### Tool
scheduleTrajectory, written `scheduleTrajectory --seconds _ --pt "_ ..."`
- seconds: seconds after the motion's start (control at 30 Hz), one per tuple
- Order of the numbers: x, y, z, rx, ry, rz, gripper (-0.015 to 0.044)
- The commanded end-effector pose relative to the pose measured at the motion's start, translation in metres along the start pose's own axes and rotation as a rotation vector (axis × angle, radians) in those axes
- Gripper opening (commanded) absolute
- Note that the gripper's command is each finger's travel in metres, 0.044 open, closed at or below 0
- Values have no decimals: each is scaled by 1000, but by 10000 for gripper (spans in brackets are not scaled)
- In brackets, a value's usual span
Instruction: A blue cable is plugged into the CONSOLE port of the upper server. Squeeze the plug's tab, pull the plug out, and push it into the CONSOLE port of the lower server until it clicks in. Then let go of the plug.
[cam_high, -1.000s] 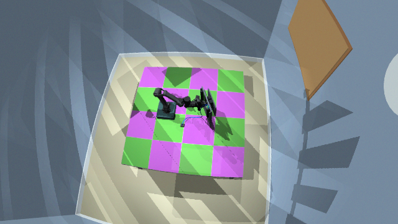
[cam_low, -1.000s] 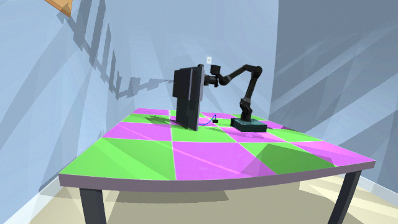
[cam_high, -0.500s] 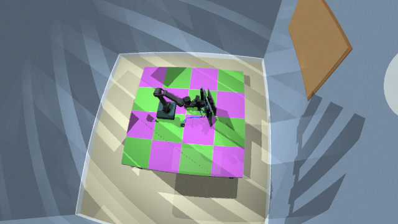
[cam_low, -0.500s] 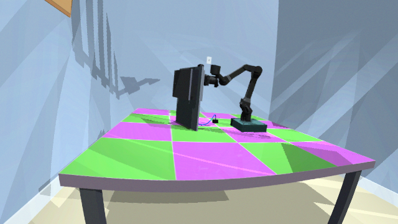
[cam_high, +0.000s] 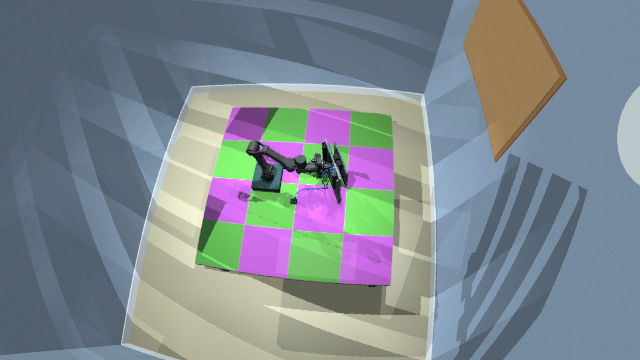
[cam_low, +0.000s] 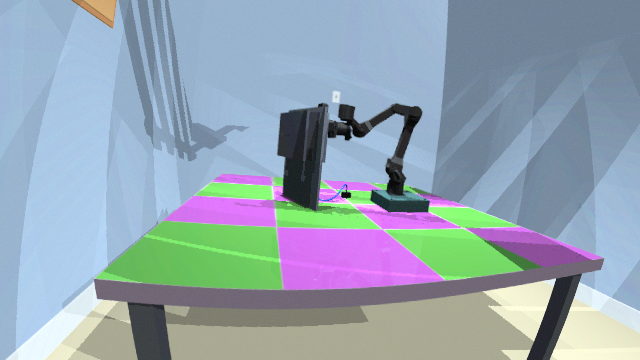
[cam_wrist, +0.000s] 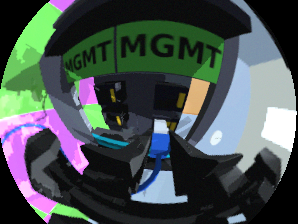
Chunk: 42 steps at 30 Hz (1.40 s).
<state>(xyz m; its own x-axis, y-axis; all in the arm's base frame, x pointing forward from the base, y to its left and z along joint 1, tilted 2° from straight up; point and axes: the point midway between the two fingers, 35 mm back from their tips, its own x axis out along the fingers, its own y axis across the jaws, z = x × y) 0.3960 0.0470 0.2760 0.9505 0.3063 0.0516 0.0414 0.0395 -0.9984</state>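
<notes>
Blue shows in the plug (cam_wrist: 160, 145), close in the wrist view, gripped between the dark fingers of the end effector (cam_high: 327, 169) (cam_low: 332, 129) (cam_wrist: 160, 131). Its pale tip points toward the rack (cam_high: 339, 192) (cam_low: 302, 175) (cam_wrist: 230, 75); whether any of it sits inside a port I cannot tell. The blue cable (cam_high: 310, 188) (cam_low: 330, 200) (cam_wrist: 157, 172) curves down and away from the plug's near end, and another stretch of blue crosses at the left. A teal strip (cam_wrist: 112, 141) shows just beside the fingers.

Just beyond, dark ports (cam_wrist: 167, 97) with yellow parts inside stand under a green band (cam_wrist: 170, 47) marked MGMT twice. No CONSOLE lettering can be read, so I cannot tell which server the plug faces.

From outside, the near edge of the green and pink checked tabletop (cam_high: 315, 255) (cam_low: 360, 260) comes first. Farther in, the rack stands upright on it, hiding the end effector's tips. The bent black arm (cam_high: 277, 156) (cam_low: 410, 132) reaches to the rack from a teal base (cam_high: 257, 187) (cam_low: 415, 205). A small black block (cam_high: 291, 200) (cam_low: 346, 195) sits at the cable's other end, between rack and base. Farthest back, a white plate (cam_low: 336, 96) is on the pale blue wall (cam_low: 300, 50).
</notes>
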Motion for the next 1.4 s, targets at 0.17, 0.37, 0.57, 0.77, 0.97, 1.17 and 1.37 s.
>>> scheduleTrajectory --seconds 0.17,0.37,0.57,0.77,0.97,1.17,1.37 --pt "-5 -1 -1 -6 1 -1 0" --pt "-8 -1 -2 -6 1 -1 0" --pt "-10 -1 -3 -6 1 -1 0" --pt "-12 -1 -3 -6 1 -1 0" --pt "-14 -1 -4 -6 1 -1 0" --pt "-16 -1 -4 -7 1 0 0" --pt "-18 0 -5 -7 1 0 0"
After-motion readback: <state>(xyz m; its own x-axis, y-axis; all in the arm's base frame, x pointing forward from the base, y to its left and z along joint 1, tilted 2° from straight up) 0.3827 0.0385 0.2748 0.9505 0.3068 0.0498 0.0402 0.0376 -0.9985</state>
